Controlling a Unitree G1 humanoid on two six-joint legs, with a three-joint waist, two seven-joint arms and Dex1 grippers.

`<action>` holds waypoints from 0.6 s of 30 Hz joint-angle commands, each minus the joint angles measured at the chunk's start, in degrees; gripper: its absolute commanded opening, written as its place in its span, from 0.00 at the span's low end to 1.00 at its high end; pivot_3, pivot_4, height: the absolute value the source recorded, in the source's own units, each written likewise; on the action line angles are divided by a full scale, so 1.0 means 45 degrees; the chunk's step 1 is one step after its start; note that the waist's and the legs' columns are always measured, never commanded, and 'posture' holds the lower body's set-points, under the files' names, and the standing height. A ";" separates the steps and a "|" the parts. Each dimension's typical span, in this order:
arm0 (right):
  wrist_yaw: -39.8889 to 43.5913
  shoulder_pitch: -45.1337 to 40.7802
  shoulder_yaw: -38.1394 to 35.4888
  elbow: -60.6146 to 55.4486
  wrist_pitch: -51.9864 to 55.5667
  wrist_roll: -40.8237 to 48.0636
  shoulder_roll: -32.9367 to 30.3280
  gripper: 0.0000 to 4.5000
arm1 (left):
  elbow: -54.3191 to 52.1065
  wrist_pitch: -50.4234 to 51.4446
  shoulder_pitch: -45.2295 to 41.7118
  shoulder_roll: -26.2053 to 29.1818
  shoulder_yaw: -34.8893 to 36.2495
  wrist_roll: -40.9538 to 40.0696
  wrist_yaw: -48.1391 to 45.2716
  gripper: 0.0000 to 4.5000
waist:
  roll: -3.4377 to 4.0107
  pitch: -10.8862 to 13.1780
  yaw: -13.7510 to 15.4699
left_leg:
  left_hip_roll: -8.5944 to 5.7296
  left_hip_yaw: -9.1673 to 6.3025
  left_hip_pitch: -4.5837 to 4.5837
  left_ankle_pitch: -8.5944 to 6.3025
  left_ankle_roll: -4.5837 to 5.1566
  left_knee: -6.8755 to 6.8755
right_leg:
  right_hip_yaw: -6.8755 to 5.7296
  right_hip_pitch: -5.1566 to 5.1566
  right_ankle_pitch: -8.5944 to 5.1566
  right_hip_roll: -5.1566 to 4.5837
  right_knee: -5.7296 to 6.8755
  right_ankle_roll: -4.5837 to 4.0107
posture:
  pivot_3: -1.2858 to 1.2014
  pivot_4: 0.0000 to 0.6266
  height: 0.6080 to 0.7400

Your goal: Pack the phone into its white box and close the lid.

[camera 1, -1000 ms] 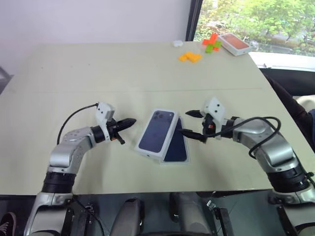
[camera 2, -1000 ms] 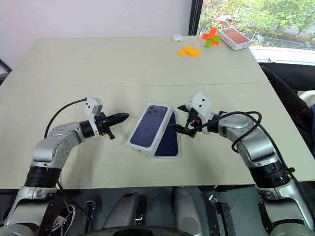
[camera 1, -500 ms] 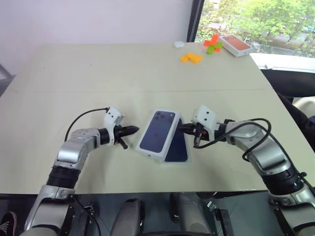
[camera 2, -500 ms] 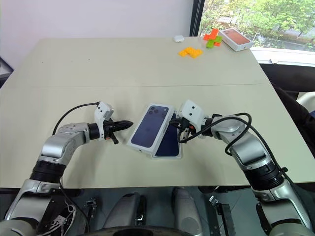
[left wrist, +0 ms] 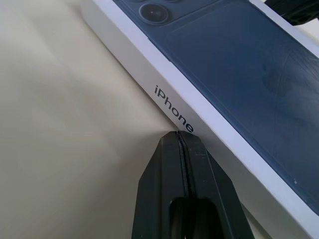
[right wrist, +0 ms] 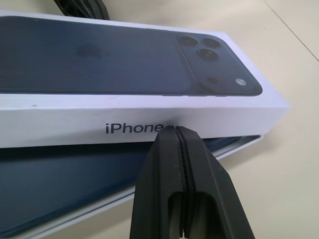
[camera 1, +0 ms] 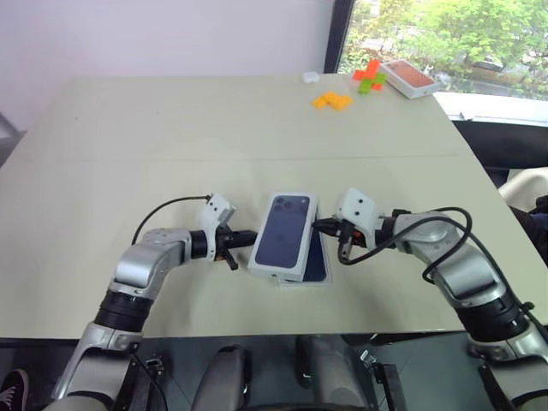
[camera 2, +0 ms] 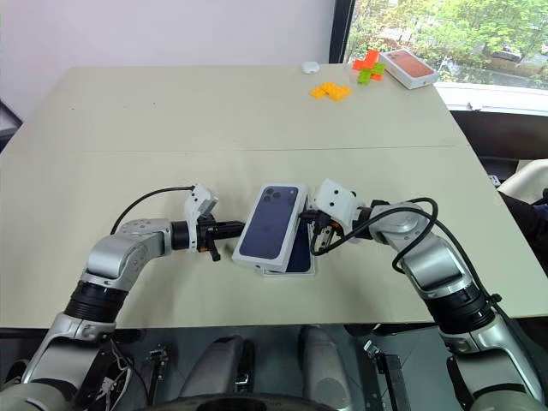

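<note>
While both closed jaws flank the lid (camera 1: 283, 233) askew over the phone (camera 1: 315, 261), bare table (camera 1: 171, 128) surrounds it.

The lid (camera 1: 285, 233) lies askew over the white box (camera 1: 318, 265), hiding most of it; a strip on the side toward the right hand (camera 1: 324, 226) shows. In the right wrist view, the phone (right wrist: 75, 184) beneath is part covered by the lid and that hand's shut fingers (right wrist: 182, 189). Past both hands, small orange and green pieces (camera 1: 330, 99) at the table's (camera 1: 171, 128) far edge are too small to tell.
</note>
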 commanded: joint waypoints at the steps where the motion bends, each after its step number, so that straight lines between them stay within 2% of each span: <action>1: 0.0225 0.0077 -0.0169 -0.0095 -0.0392 -0.0075 -0.0152 0.01 | -0.0557 0.0277 -0.0182 -0.0079 0.0165 -0.0611 -0.0368 0.00 | 0.0000 0.0000 0.0001 | 0.0000 0.0000 -0.0001 0.0000 0.0000 0.0000 | 0.0000 -0.0001 0.0000 0.0000 -0.0001 0.0000 | 0.52 0.24 1.00; 11: 0.0572 0.0181 -0.0565 0.0853 -0.1407 -0.0489 -0.0793 0.01 | -0.2010 0.1628 -0.0353 -0.0418 -0.0066 -0.1468 -0.0260 0.00 | -0.0002 0.0001 0.0003 | -0.0002 0.0001 -0.0004 0.0000 0.0000 0.0001 | 0.0001 0.0000 0.0000 0.0000 -0.0003 0.0000 | 0.52 0.24 1.00; 18: 0.0708 0.0367 -0.0700 0.0977 -0.1531 -0.0503 -0.0980 0.01 | -0.2591 0.2027 0.0107 0.0078 -0.0236 -0.1490 -0.0303 0.00 | -0.0001 0.0001 -0.0021 | 0.0008 -0.0002 0.0001 0.0001 -0.0002 0.0001 | 0.0003 -0.0001 -0.0001 0.0016 0.0003 -0.0001 | 0.52 0.24 1.00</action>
